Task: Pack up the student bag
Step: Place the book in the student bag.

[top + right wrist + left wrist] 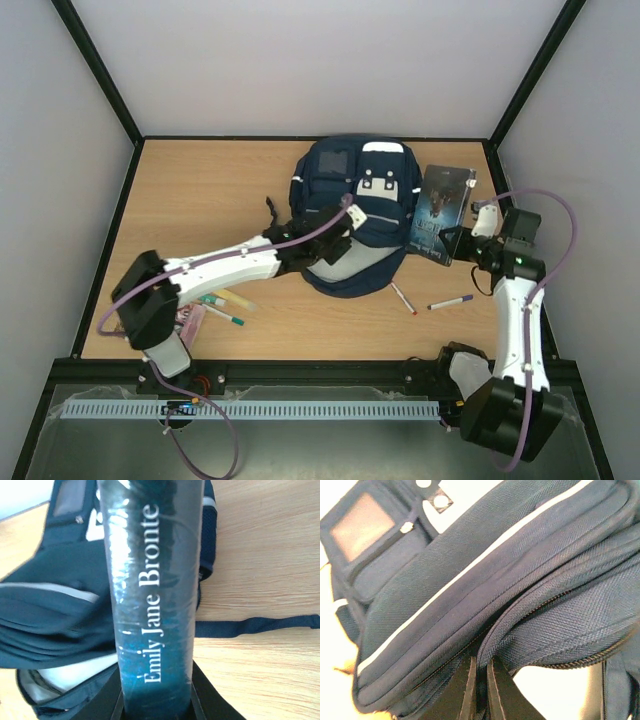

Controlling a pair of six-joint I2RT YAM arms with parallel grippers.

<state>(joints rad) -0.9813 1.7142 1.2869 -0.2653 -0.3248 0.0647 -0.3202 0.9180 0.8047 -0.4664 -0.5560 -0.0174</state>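
The bag (560, 615) is coarse woven cloth, matt (the twill rib shows plainly up close). The book (150, 580) has a smooth, glossy cover catching glare. The table (260, 555) is pale, grained wood with a smooth finish.

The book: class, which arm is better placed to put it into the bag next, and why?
Right. The right jaws grip the book beside the student bag. The left jaws pinch the bag's fabric, apparently holding it open.
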